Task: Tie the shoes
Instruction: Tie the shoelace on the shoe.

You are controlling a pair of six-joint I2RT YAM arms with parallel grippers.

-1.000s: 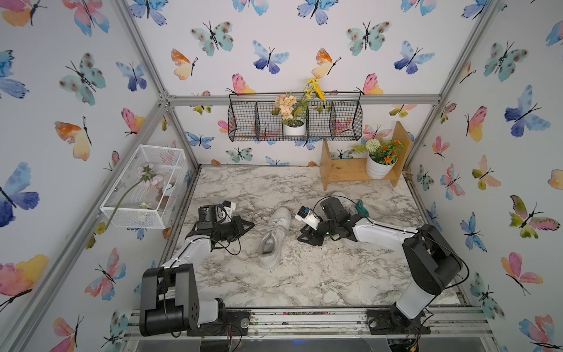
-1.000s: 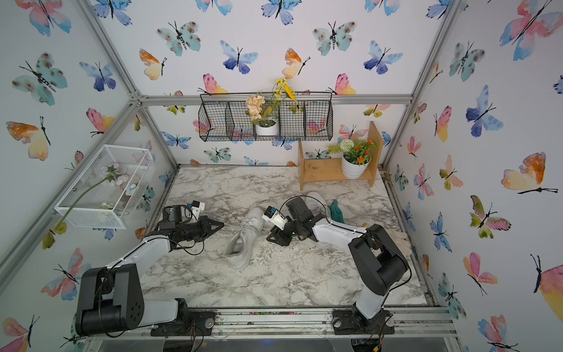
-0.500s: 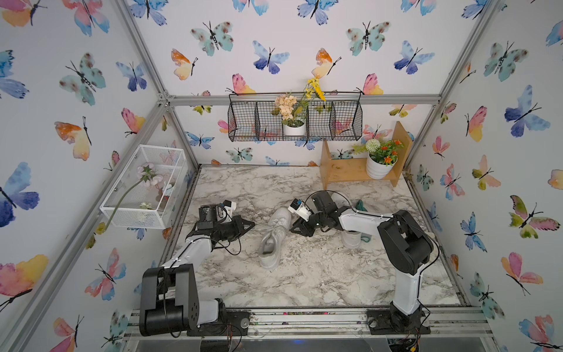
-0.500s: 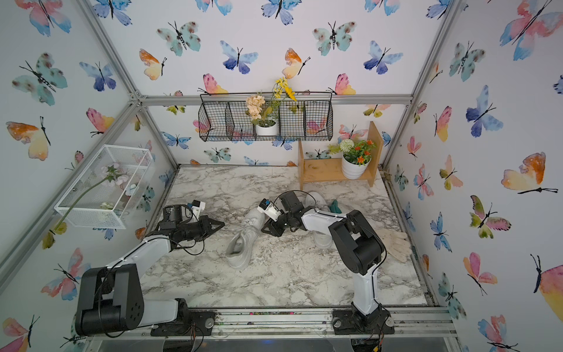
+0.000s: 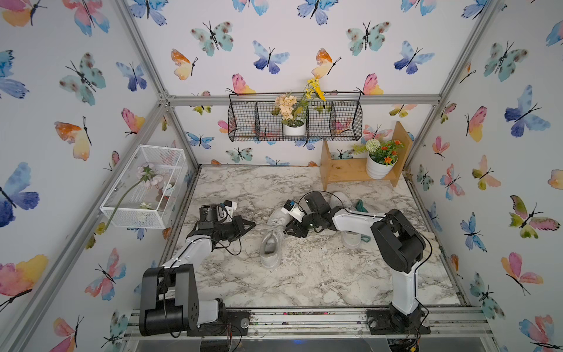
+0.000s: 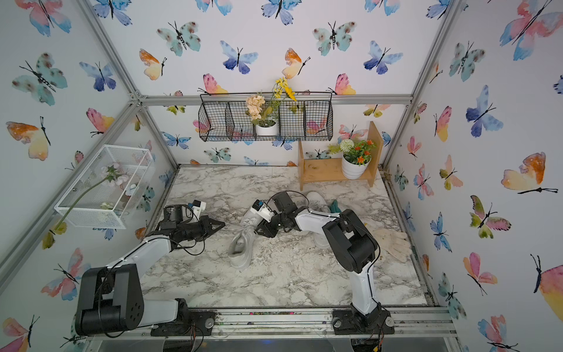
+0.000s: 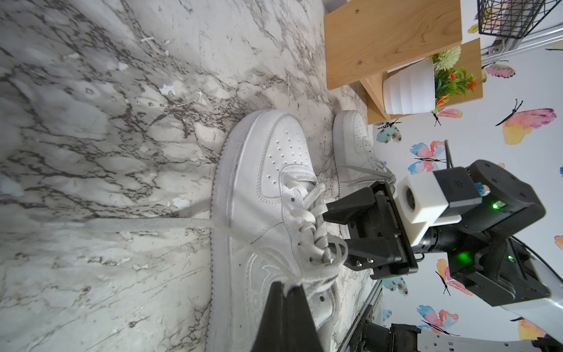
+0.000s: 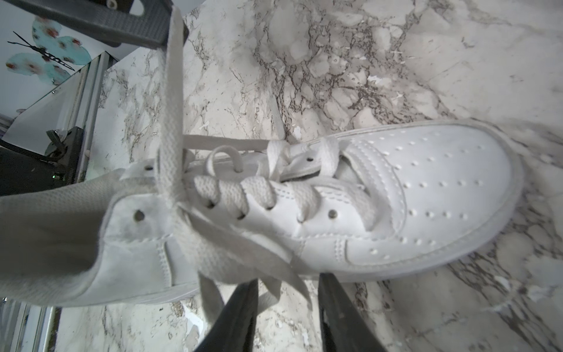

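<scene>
- Centre-left in a top view, the left gripper (image 5: pixel 251 225) is clamped on a lace (image 8: pixel 172 91) and holds it taut. More pull could drag the near shoe (image 5: pixel 271 243) or slip the end free.
- Mid-frame, the right gripper (image 7: pixel 336 229) has its jaws apart at the eyelets. Closing there may catch the wrong strand.
- The second shoe (image 5: pixel 339 198) lies just right of centre, behind it.
- The marble table (image 5: pixel 304 280) looks slick. Around it are butterfly walls (image 5: pixel 304 45), a wire basket (image 5: pixel 143 189) at left and a wooden shelf (image 5: pixel 353 170) at upper right.

Near shoe (image 5: pixel 270 243) sits central — far shoe (image 5: pixel 341 198) behind-right.
</scene>
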